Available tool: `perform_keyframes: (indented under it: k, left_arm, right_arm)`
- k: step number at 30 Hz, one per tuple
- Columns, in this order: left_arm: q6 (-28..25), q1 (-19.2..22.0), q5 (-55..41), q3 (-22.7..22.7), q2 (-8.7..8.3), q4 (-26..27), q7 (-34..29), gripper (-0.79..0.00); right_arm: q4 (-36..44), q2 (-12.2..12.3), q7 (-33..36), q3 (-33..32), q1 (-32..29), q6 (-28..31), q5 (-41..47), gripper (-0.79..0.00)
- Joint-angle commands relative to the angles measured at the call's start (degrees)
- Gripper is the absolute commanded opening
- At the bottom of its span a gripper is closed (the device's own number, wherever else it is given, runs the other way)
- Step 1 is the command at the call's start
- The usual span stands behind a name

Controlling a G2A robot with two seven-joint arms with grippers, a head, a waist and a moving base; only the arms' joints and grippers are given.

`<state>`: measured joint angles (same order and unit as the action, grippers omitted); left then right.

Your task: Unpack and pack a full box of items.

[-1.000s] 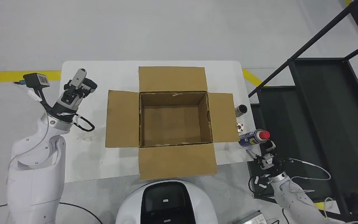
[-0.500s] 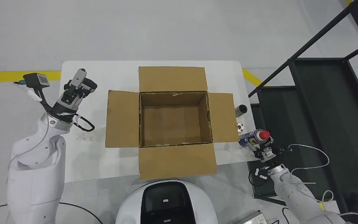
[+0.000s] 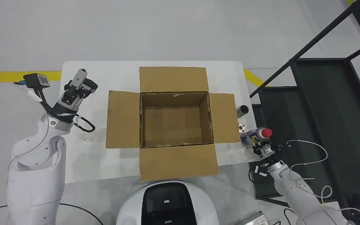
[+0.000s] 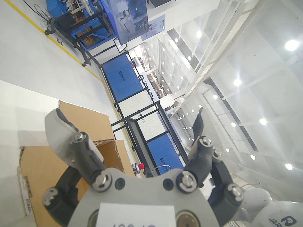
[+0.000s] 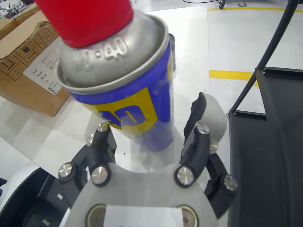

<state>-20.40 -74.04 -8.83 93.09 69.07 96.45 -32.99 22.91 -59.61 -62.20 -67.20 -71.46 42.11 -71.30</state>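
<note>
**Right claw** [image 5: 146, 114]: wide open, its two fingers standing either side of the spray can [image 5: 123, 90] near the can's base. The one visible pad [image 5: 201, 109] sits just beside the can wall, with a narrow gap between them. The other finger is mostly hidden behind the can, so contact there cannot be judged.

**Left claw** [image 4: 127, 121]: fingers spread far apart with nothing between them, held above the left part of the tabletop [image 3: 112, 73] and well apart from the box.

**Task items:**
- The spray can [image 3: 256, 135], blue and yellow with a red cap [image 5: 80, 8], stands on its base at the tabletop's right edge, beside the box's right flap.
- The cardboard box [image 3: 172, 79] sits mid-tabletop with all four flaps folded outward, showing its bare cardboard floor.

**Surface and room:**
- The tabletop is white.
- A pale floor carries a yellow line [image 3: 11, 76].
- A black metal rack [image 3: 304, 107] stands to the right.

**Count:** one box, one spray can, one small dark tin [image 3: 242, 110] just beyond the can, one small silver metal part between them, and two claws.
</note>
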Motion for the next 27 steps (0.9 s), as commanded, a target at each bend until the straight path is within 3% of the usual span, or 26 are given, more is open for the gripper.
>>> perform_keyframes:
  k: [1,9,15,22,27]
  left_arm:
    - [0.00,0.00,0.00,0.00,0.00,0.00,0.00,0.000]
    - [0.00,0.00,0.00,0.00,0.00,0.00,0.00,0.000]
    - [0.00,0.00,0.00,0.00,0.00,0.00,0.00,0.000]
    - [0.00,0.00,0.00,0.00,0.00,0.00,0.00,0.000]
    - [0.00,0.00,0.00,0.00,0.00,0.00,0.00,0.000]
  right_arm:
    - [1.05,0.07,-0.53,0.27,-0.36,-0.55,-0.74,-0.785]
    - [7.21,1.34,-3.50,0.24,-3.98,-3.52,-2.05,-0.785]
    - [13.49,3.59,-6.54,-1.85,-8.51,-6.56,-2.43,-0.785]
    - [25.80,7.55,-7.29,-8.22,-15.09,-7.31,-2.78,-0.785]
    - [36.21,10.09,-4.26,-15.10,-19.23,-6.79,-5.98,-0.785]
